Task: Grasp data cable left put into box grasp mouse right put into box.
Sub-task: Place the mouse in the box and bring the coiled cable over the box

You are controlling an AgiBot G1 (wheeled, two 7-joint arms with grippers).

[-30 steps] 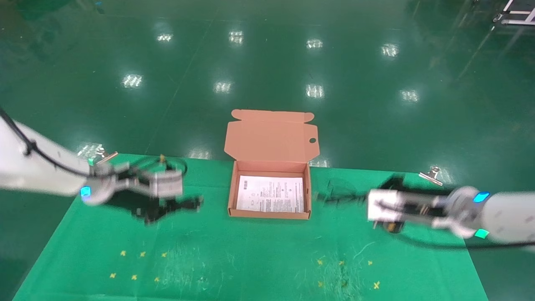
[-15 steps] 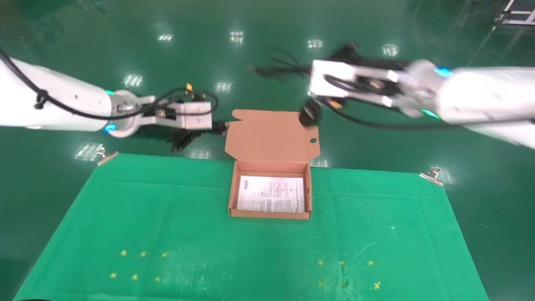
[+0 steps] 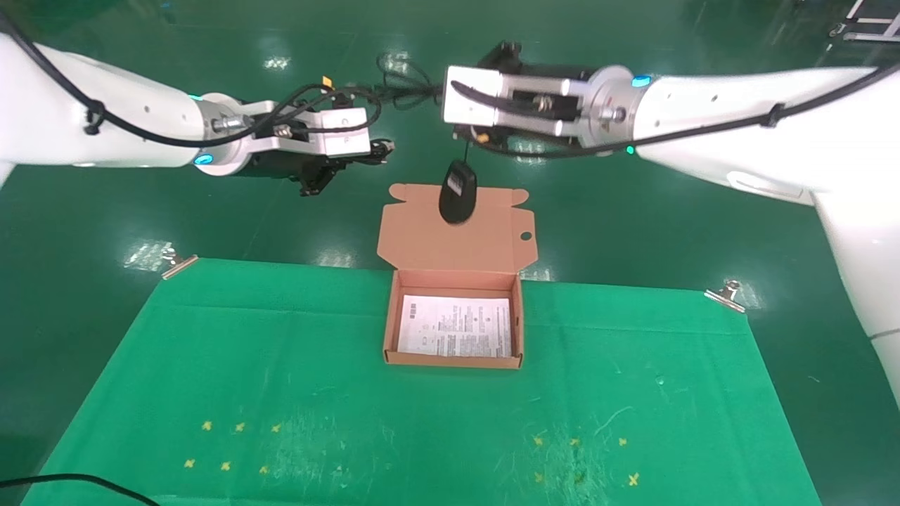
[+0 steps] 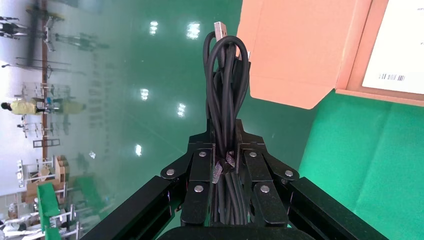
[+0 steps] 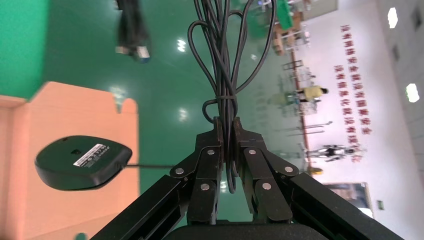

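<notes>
My left gripper is shut on the data cable, a black looped bundle, and holds it in the air to the left of the box lid. In the left wrist view the data cable stands up between the shut fingers. My right gripper is shut on the mouse's thin cord. The black mouse hangs from the cord in front of the upright lid, its white label showing. The salmon box lies open on the cloth with a printed sheet inside.
A green cloth covers the table, held by metal clips at its far corners. Small yellow marks lie near the front. A loose black cable curves at the front left corner. Shiny green floor lies beyond.
Both arms rose off the cloth with their loads. The right arm swung left, so the mouse now hangs in front of the box lid. The left arm lifted the data cable up beside the lid.
</notes>
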